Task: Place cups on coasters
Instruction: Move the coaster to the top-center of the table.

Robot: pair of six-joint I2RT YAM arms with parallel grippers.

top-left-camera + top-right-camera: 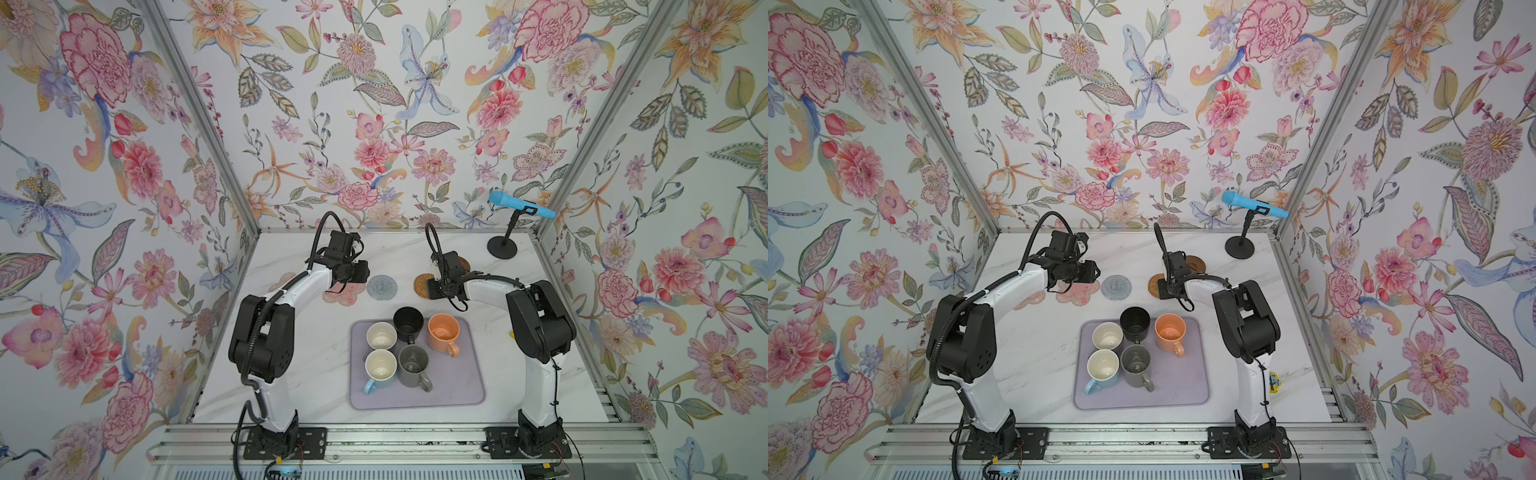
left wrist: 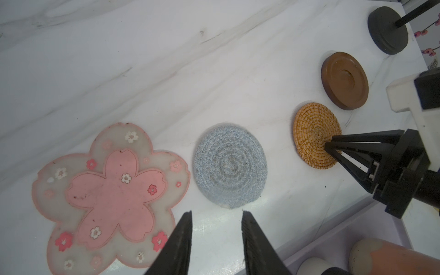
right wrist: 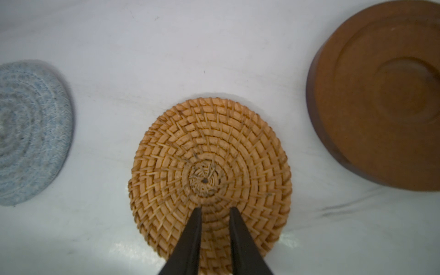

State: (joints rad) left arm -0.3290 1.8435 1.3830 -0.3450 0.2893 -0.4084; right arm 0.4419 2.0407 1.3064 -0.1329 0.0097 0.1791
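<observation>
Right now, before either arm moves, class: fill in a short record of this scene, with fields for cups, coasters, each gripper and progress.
cups: light blue mug, purple-grey mug, black mug, grey mug, peach mug, all upright on the lilac mat
coasters in clear view: pink flower coaster, grey ringed coaster, woven coaster, brown wooden coaster, all bare
left gripper: open, empty, by the pink flower coaster
right gripper: jaws slightly apart, empty, tips over the woven coaster
progress: no cup on a coaster yet
</observation>
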